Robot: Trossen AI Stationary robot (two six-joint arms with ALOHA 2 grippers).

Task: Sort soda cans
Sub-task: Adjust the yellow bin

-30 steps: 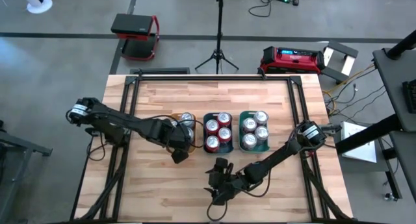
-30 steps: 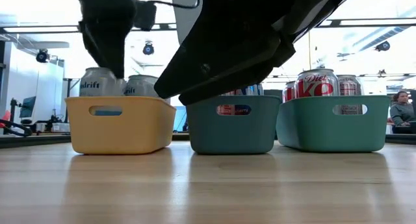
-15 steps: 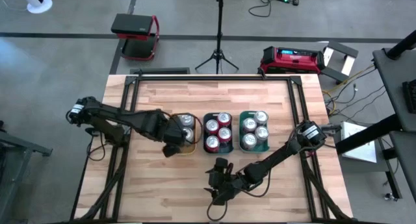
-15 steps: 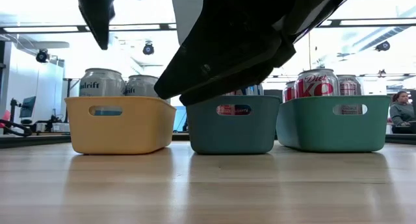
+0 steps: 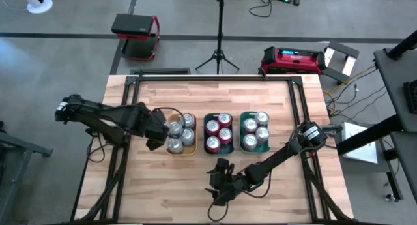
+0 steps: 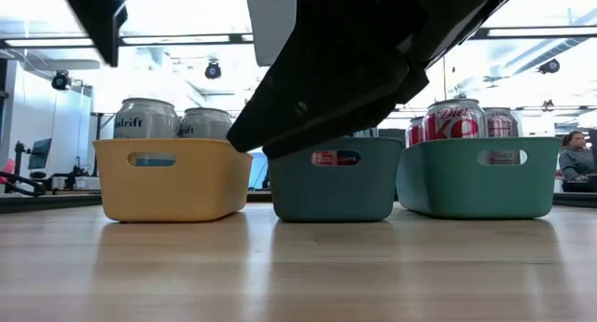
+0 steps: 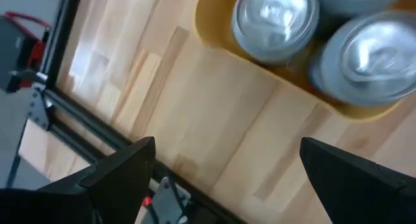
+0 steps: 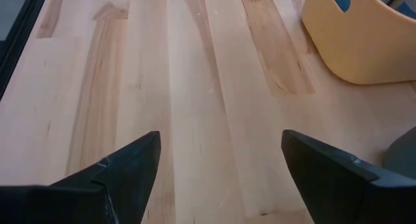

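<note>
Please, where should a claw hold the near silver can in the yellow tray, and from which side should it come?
Probably from straight above, the fingers closing across the upper body just under the rim. The silver can stands upright in the yellow tray, whose wall hides its lower part, and other cans stand beside it. The open left claw is nearest.

Three trays — yellow tray (image 5: pixel 189 150), middle tray (image 5: pixel 219 149) and green tray (image 5: pixel 255 147) — sit side by side across mid-table, packed with soda cans (image 5: pixel 219 132). Bare wood lies open behind them. In front, the right gripper (image 5: pixel 216 190) blocks the centre — the left gripper (image 5: pixel 152 137) crowds the yellow tray's outer side.
</note>
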